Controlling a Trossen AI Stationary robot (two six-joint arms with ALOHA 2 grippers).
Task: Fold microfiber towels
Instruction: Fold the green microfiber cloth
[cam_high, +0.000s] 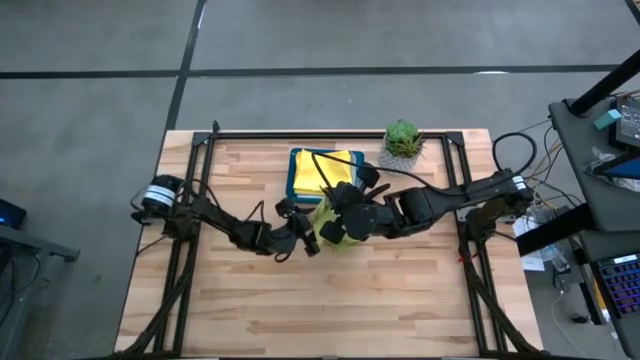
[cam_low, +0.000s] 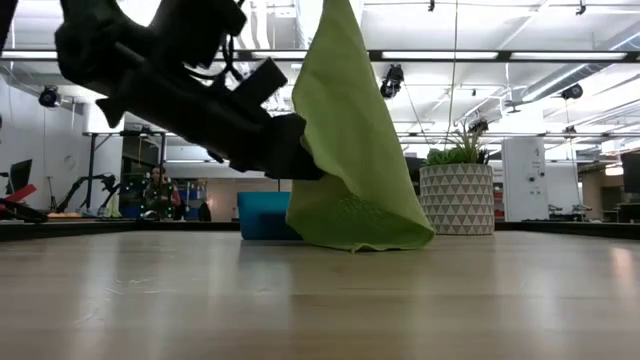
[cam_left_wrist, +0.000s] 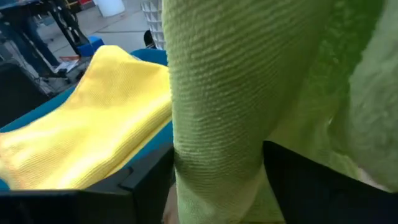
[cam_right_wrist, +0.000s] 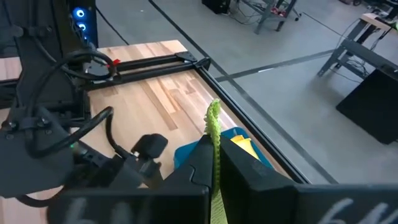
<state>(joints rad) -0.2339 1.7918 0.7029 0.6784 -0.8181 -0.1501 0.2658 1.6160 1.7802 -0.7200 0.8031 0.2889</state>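
Note:
A lime green microfiber towel (cam_low: 350, 150) hangs in a cone from above the low view's top edge, and its lower end (cam_low: 360, 238) rests on the table. My right gripper (cam_right_wrist: 214, 171) is shut on its top. My left gripper (cam_left_wrist: 217, 183) is open and low beside the towel (cam_high: 333, 228). Its two fingers stand on either side of a hanging fold of the cloth (cam_left_wrist: 217, 124). A yellow towel (cam_high: 335, 165) lies in the teal tray (cam_high: 293, 172) just beyond. My left gripper has a finger (cam_left_wrist: 149, 180) on each side of the hanging lime green fold; whether they touch the cloth I cannot tell. My right gripper pinches the lime green towel near its top end (cam_right_wrist: 214, 134) between its two fingers. A short tip of cloth sticks out past them. The fingers come from the table's right, slanting a little down. The towel hangs below them with its lower end on the table.
A potted plant (cam_high: 402, 140) stands at the far edge, right of the tray (cam_low: 262, 215). Bare wood lies toward the table's near edge (cam_high: 320, 310). A person (cam_low: 157, 190) sits in the room far behind the table.

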